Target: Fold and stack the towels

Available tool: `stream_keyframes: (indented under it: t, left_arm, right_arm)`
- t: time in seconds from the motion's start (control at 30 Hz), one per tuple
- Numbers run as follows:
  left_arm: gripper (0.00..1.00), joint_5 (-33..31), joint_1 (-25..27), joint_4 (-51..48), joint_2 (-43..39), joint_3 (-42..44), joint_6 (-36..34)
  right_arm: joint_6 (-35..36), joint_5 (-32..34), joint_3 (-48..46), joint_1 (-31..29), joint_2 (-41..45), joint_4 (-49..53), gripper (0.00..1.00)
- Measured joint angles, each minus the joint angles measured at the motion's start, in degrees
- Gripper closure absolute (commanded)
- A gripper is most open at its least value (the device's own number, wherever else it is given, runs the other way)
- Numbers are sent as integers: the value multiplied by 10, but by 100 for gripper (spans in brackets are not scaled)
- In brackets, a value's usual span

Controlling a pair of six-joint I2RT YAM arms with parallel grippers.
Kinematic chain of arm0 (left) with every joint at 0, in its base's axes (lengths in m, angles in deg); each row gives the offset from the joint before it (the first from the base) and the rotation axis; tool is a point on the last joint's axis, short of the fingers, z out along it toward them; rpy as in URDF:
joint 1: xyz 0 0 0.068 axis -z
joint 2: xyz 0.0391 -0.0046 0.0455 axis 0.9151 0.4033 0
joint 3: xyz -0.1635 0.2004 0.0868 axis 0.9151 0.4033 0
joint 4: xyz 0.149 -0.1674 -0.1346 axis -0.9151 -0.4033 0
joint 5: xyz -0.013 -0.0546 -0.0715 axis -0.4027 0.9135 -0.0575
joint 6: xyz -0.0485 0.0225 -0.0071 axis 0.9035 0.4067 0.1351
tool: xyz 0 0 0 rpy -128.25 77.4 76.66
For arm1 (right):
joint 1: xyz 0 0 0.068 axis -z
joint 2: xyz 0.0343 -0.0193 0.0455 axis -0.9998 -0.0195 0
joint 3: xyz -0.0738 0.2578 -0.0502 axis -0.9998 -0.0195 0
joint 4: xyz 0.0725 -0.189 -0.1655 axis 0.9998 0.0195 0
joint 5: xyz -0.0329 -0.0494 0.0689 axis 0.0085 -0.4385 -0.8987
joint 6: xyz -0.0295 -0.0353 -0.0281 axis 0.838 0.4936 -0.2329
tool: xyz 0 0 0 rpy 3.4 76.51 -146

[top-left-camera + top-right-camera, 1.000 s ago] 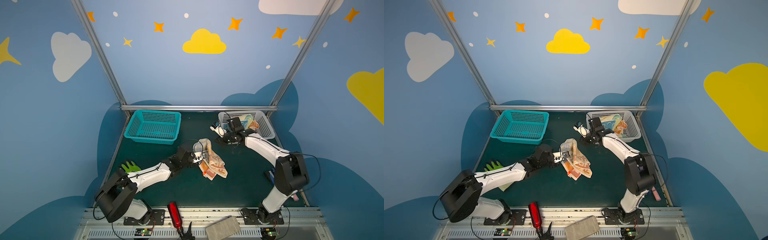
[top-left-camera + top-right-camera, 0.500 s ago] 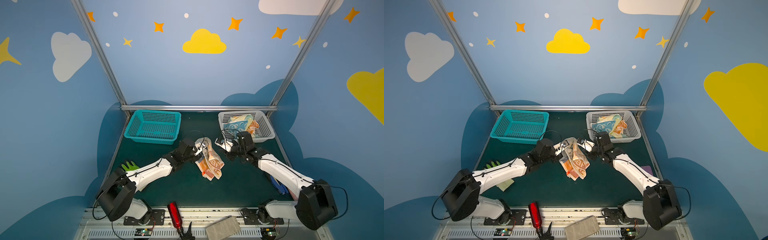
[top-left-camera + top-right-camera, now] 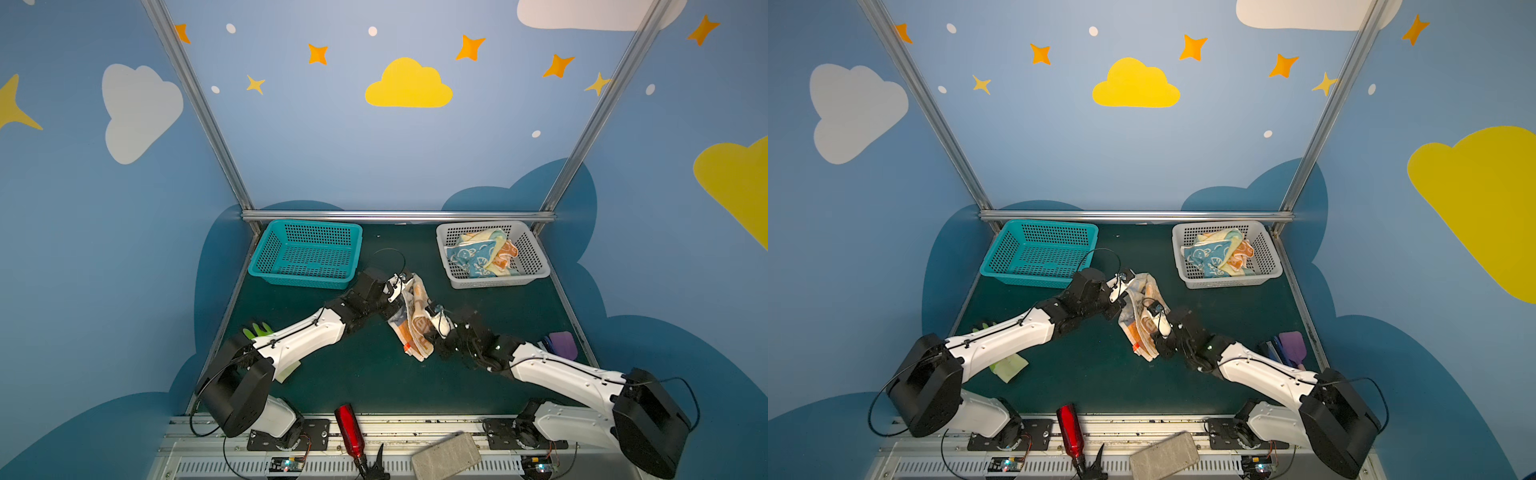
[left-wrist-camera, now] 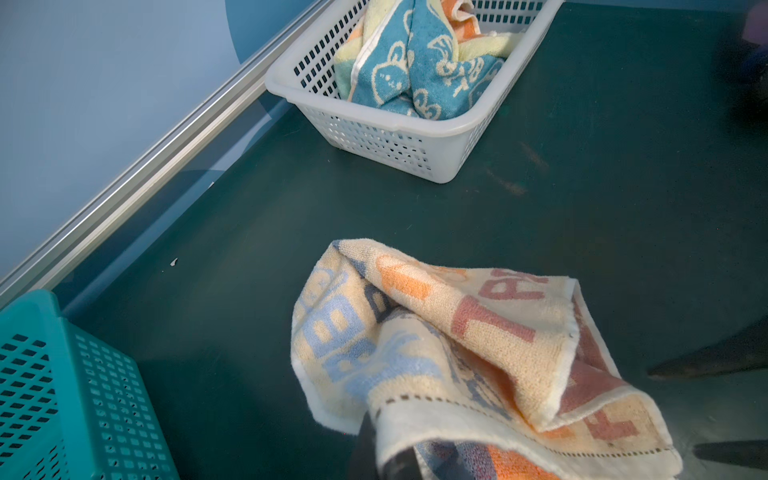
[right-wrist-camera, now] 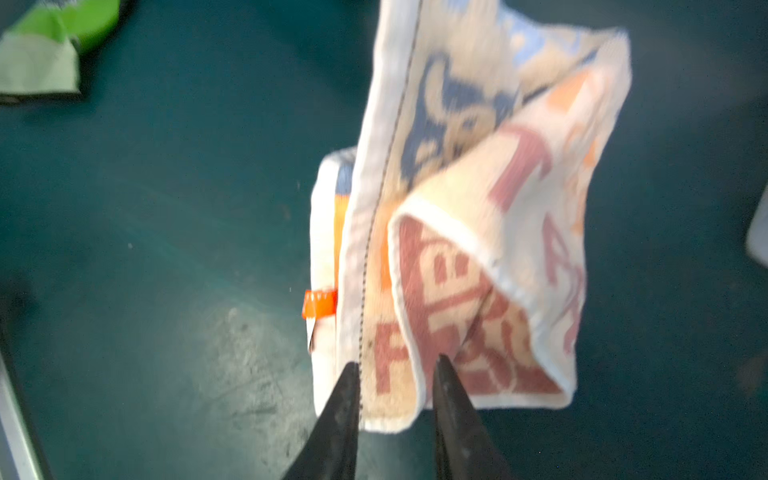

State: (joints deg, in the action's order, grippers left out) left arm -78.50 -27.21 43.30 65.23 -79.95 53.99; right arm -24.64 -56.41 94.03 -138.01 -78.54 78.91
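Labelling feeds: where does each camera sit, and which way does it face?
Both top views: high in front, looking down toward the back wall; left arm and right arm show whole.
Left wrist: faces the white basket; left gripper, barely in view, shut on the cream towel.
Right wrist: looks down at the mat; right gripper straddles that towel.
All four share the towel.

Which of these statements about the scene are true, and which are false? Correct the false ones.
1. The teal basket is empty. True.
2. The white basket holds nothing. False: crumpled towels lie in it.
3. The left gripper is shut on the cream towel. True.
4. The cream towel lies folded flat. False: it hangs crumpled from the left gripper.
5. The right gripper reaches into a basket. False: its open jaws straddle the cream towel's edge.
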Motion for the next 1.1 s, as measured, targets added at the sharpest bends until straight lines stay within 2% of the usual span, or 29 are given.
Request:
stream_keyframes:
  t: [0.2, 0.43, 0.67, 1.1]
  left_arm:
    - [96, 16, 0, 0, 13, -1, 11]
    - [96, 21, 0, -7, 28, -16, 26]
    - [96, 20, 0, -32, 28, -51, 48]
    - [96, 8, 0, -68, 49, -79, 72]
  right_arm:
    - [-14, 37, -76, -40, -2, -75, 71]
    - [-27, 65, -37, -53, -49, -81, 71]
    - [-28, 67, -19, -63, -95, -87, 71]
    - [-53, 83, -14, -65, -130, -96, 60]
